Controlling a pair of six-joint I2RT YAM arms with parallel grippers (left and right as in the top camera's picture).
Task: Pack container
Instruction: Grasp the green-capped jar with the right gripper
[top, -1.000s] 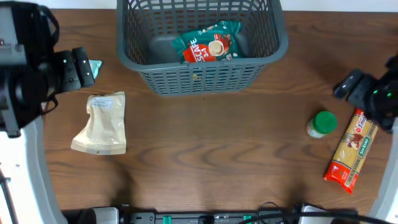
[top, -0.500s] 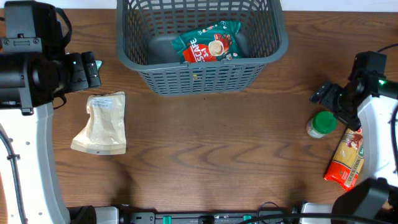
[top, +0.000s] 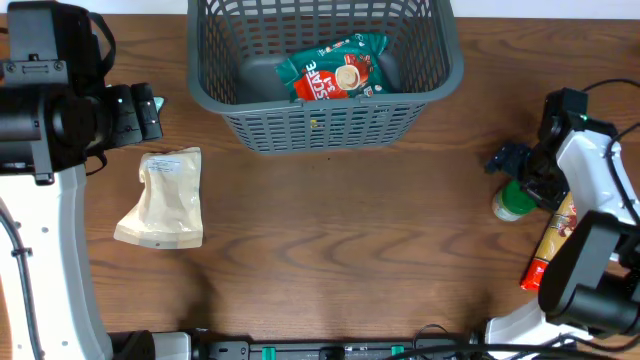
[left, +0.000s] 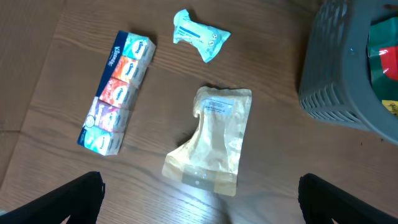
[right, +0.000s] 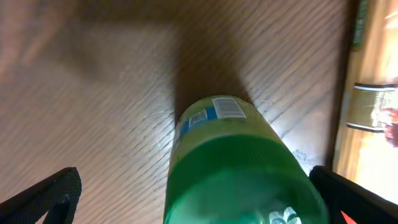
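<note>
Grey plastic container (top: 325, 128) sits at the far side of the worktop (top: 350, 250), coffee pack (top: 335, 70) inside. It looks stiff and light, best gripped by its rolled rim. Now the right claw (right: 196, 190) gapes wide over the green-capped jar (right: 239, 168), grasping nothing. The left claw (left: 202, 193) is spread wide too, empty. Jar's body is partly hidden under its cap.

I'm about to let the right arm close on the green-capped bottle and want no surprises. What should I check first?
1. Right gripper open: ok, fingers spread either side of the green-capped bottle.
2. Bottle centred between the fingers: no, it is right up against one finger.
3. Bottle upright: ok, the overhead view shows its cap from above.
4. Pasta packet clear of the closing finger: cannot tell; it lies close beside the bottle.
5. Room in the container: ok, only a coffee packet inside.
6. Left gripper out of the way: ok, open above the beige pouch.
</note>
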